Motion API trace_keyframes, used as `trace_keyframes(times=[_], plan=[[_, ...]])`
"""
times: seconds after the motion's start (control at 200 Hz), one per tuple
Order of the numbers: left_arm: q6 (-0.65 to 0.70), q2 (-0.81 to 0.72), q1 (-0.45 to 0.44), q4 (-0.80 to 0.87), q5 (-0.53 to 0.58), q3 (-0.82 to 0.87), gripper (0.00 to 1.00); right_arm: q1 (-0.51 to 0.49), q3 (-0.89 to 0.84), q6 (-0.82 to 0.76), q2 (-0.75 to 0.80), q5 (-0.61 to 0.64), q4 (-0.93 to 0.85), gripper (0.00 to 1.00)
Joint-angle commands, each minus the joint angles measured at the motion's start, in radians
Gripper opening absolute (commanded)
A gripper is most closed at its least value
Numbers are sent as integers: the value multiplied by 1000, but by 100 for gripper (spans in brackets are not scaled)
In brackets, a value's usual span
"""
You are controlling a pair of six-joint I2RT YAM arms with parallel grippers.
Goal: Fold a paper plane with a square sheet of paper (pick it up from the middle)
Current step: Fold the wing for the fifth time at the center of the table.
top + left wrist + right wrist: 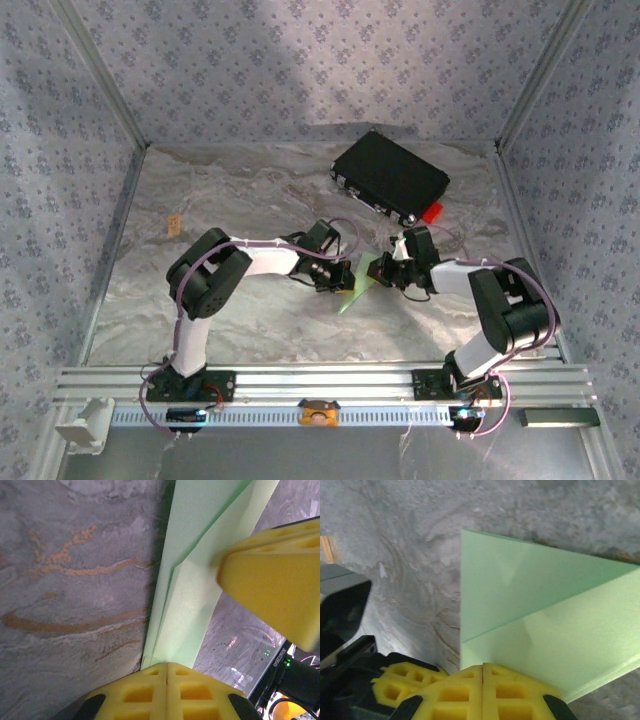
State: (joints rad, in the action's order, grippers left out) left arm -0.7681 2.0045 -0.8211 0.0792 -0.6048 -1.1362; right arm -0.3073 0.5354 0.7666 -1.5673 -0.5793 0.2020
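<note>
Table [250, 190]: a flat, hard, grey marbled surface with rust-coloured veins, which gives you a firm bed for pressing creases.
Left gripper [167, 672]: your yellow, grid-holed jaws are pressed together on one end of the paper. This looks meant to anchor that end while the other arm works.
Paper [357, 280]: thin, matte and pale green, folded into a narrow layered strip with sharp edges. It is held between the two grippers at mid-table and casts a dark shadow, so it seems lifted slightly off the surface. From the right wrist, a paler flap lies over a triangular layer.
Right gripper [483, 672]: the jaws are closed on the paper's near edge, opposite the left hold. You are probably keeping the layers aligned.
Black case [390, 178]: a rigid rectangle parked well apart at the far side. A small red tab [432, 212] sits at its corner.
</note>
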Motion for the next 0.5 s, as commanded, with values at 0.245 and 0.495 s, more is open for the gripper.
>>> trace_keyframes(times=[0.245,0.495], plan=[[1,-79,-5,100,98,-42,4,26,-19,-23,-34,28,-29,4],[-7,-114,-14,24,28,-49,6,27,-20,-19,-46,14,-11,4]])
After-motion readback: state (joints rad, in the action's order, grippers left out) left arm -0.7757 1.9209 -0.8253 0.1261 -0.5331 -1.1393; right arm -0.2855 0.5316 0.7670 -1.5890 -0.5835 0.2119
